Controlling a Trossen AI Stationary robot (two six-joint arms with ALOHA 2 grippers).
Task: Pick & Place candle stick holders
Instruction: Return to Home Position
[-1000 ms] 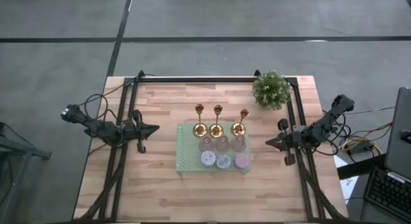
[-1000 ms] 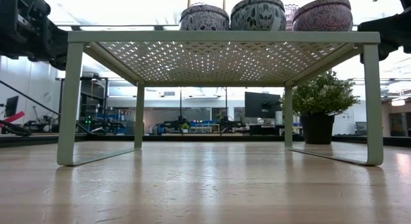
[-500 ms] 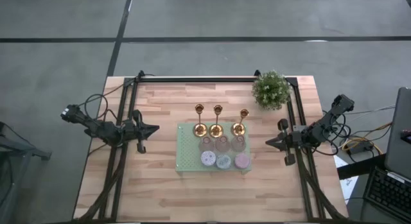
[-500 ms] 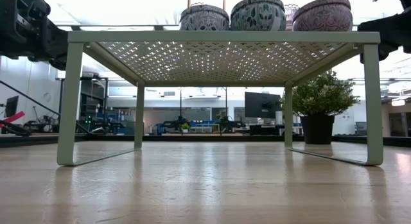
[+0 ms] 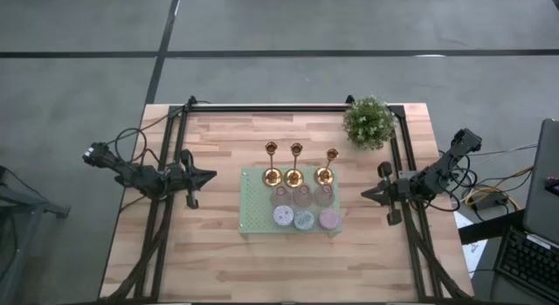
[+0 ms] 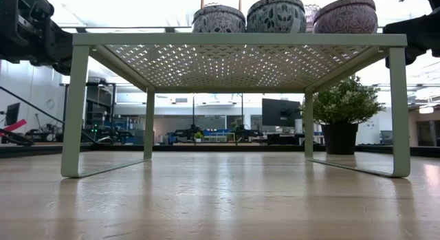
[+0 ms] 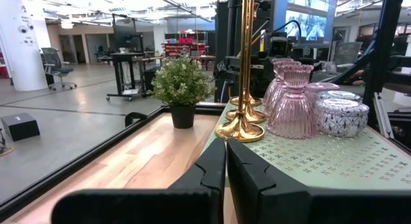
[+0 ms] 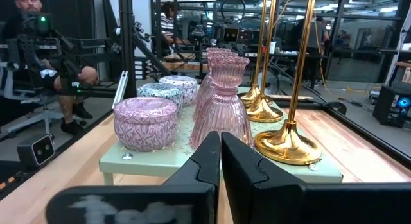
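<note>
Three gold candle stick holders stand on their round bases along the far edge of a pale green perforated rack at the table's middle. In front of them on the rack stand three pink ribbed glass holders. Three squat round patterned holders sit nearest the front. My left gripper is shut and points level at the rack from the table's left, well short of it. My right gripper is shut and points level from the right. In the wrist views the nearest gold base lies ahead of the fingertips.
A potted plant stands at the table's far right corner. Black frame rails run along the far, left and right sides. Bare wood lies in front of the rack. A seated person shows beyond the table, and a laptop to its right.
</note>
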